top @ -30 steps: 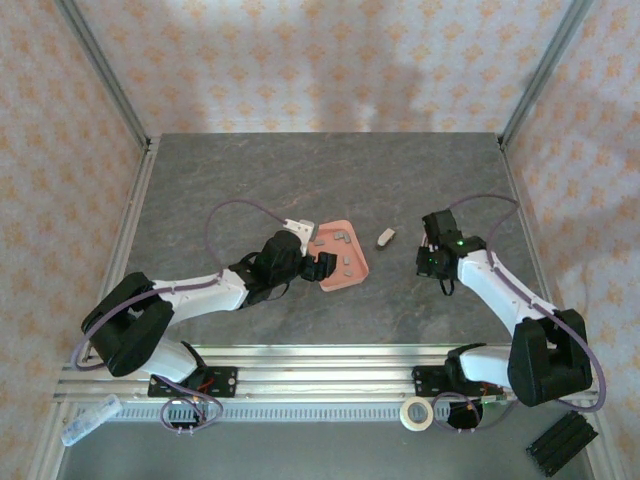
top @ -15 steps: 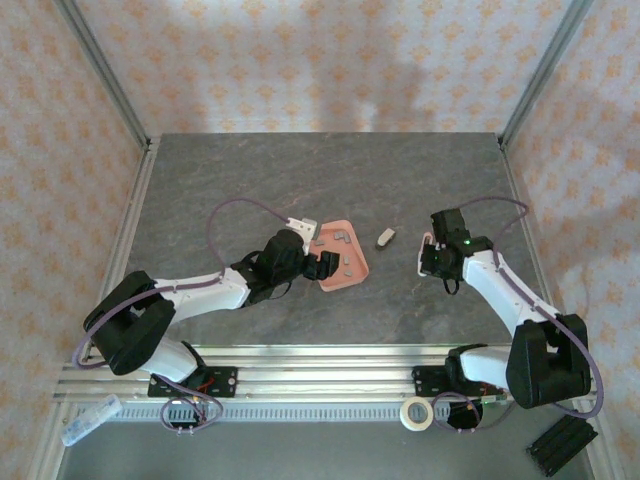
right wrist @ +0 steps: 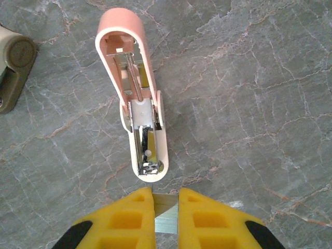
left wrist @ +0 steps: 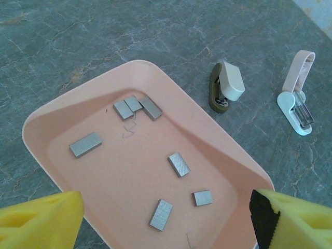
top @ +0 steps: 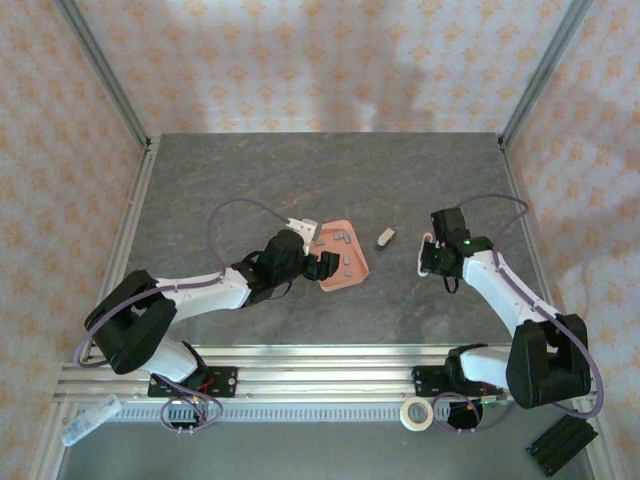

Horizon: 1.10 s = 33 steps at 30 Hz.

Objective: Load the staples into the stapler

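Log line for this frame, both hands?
left hand: open at salmon-pink shallow tray holding grey metal staple strips | right hand: shut on one staple strip near opened pink-and-white mini stapler

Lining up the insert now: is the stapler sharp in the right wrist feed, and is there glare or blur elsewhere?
Right wrist: stapler sharp, evenly lit, small glints on its metal; staple strip in the right gripper slightly soft. Left wrist: staples in the tray crisp, fingertips of the left gripper blurred. Top external: soft shadows on the back wall.
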### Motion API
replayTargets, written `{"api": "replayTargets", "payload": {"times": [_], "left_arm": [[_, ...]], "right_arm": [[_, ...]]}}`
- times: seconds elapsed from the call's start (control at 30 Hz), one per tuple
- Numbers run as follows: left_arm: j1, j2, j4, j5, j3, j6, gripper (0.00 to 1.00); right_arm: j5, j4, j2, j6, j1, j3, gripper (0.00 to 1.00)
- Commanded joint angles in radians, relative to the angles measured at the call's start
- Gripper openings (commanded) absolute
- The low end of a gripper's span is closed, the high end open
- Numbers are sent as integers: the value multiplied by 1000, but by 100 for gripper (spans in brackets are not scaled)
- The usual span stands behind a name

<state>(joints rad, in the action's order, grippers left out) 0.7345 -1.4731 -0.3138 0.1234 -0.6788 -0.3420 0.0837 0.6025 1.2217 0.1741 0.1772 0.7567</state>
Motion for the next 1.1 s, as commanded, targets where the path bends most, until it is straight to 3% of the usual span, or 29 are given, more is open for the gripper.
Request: {"api": "replayTargets", "payload": {"times": [0.0, 0.5, 0.73, 1.07], "left_arm": [[9, -14, -35, -7, -26, -4, 84], [11, -80, -78, 5, -49, -23, 84], [11, -98, -97, -2, -53, -26, 84], [10, -120, -105, 1, -68, -24, 84]], "right_arm": [[19, -19, -11, -28, -5, 12, 13], [128, -20, 27, -56, -5, 13, 14], [38, 6, 73, -45, -4, 44, 13], [24, -26, 139, -32, -6, 72, 13]]}}
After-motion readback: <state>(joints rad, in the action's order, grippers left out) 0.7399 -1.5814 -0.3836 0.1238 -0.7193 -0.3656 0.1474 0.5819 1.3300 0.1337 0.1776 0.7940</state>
